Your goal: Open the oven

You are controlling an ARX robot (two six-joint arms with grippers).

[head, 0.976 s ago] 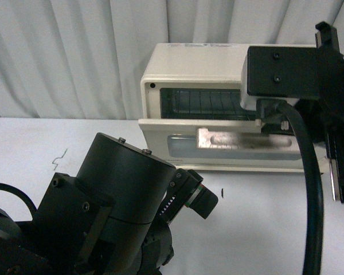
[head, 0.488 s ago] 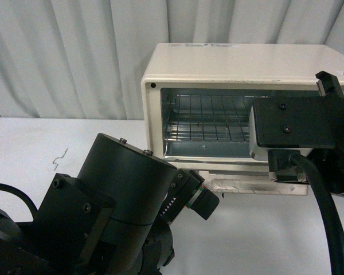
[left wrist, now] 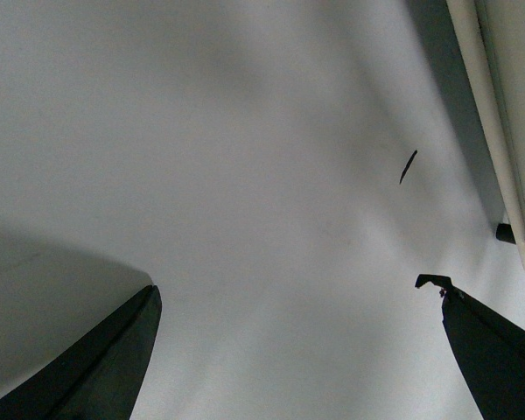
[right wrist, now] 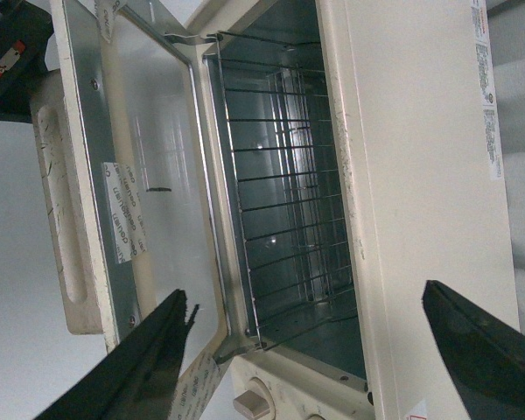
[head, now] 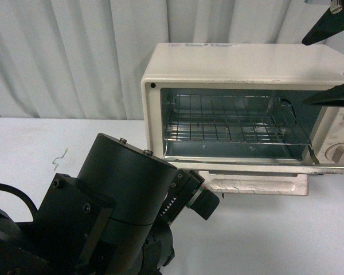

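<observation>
The right hand is hovering wide open just before the oven, its door lying flat open, while the left hand is gaping wide above the tabletop.

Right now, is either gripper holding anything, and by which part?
Nothing is held. The right gripper is open by the oven, off its handle; the left gripper is open over the table.
</observation>
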